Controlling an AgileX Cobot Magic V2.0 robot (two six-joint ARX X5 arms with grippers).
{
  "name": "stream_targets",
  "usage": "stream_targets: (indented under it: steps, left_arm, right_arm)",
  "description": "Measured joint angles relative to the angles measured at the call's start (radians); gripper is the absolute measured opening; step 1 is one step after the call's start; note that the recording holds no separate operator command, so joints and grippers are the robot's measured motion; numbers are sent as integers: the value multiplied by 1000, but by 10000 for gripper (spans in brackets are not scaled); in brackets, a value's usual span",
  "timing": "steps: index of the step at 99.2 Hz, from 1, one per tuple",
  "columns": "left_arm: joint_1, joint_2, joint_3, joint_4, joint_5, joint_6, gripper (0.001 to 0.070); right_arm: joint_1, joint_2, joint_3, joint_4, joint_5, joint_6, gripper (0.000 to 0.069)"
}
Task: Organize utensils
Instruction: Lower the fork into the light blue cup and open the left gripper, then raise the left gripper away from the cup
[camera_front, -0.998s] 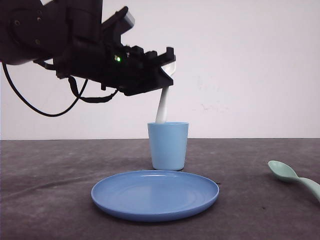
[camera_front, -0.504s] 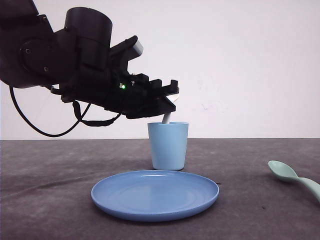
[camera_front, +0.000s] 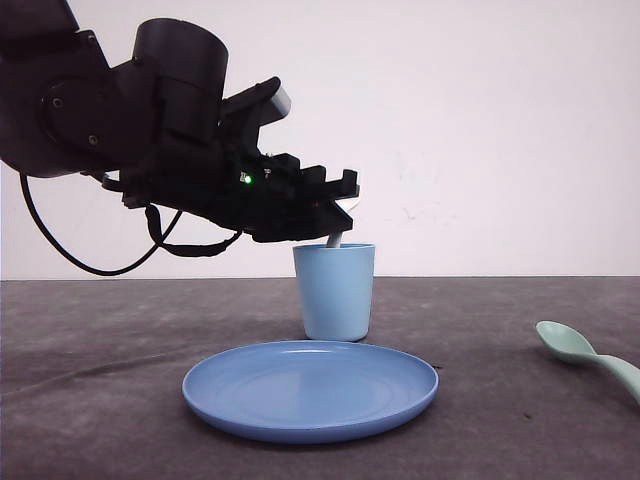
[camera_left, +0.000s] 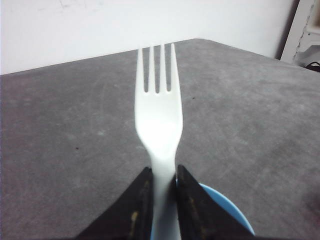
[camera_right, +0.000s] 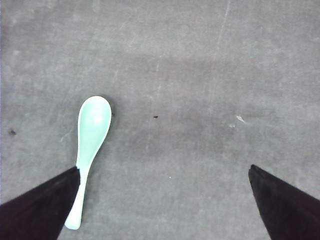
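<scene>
Fork (camera_left: 159, 125), still clenched handle-down between the left gripper (camera_left: 160, 200) fingers, has sunk into the light blue cup (camera_front: 335, 290), so release comes next, while the right gripper (camera_right: 165, 210) hangs spread over the spoon (camera_right: 90, 145) near the table (camera_front: 100, 350) right edge.

Plate (camera_front: 310, 390) before cup (camera_front: 334, 290), spoon (camera_front: 585, 355) right.

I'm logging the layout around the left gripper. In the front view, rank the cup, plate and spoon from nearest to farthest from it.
From the left gripper:
1. Cup, directly below its tips.
2. Plate, lower, in front of the cup.
3. Spoon, far right on the table.
</scene>
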Motion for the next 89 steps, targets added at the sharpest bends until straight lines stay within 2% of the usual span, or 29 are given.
stream_targets:
  steps: [16, 33, 42, 66, 79, 89]
  left_arm:
    - [0, 2, 0, 2, 0, 5, 59]
    - [0, 2, 0, 5, 0, 8, 215]
    - [0, 2, 0, 7, 0, 9, 259]
    - [0, -41, 0, -11, 0, -10, 274]
    - [0, -167, 0, -59, 0, -14, 274]
    - [4, -297, 2, -156, 0, -24, 274]
  right_arm:
    - [0, 0, 0, 0, 0, 0, 680]
    - [0, 0, 0, 2, 0, 0, 680]
    - [0, 0, 0, 2, 0, 0, 680]
    - [0, 0, 0, 27, 0, 0, 680]
    - [0, 0, 0, 31, -14, 0, 680]
    - [0, 0, 0, 31, -42, 2, 680]
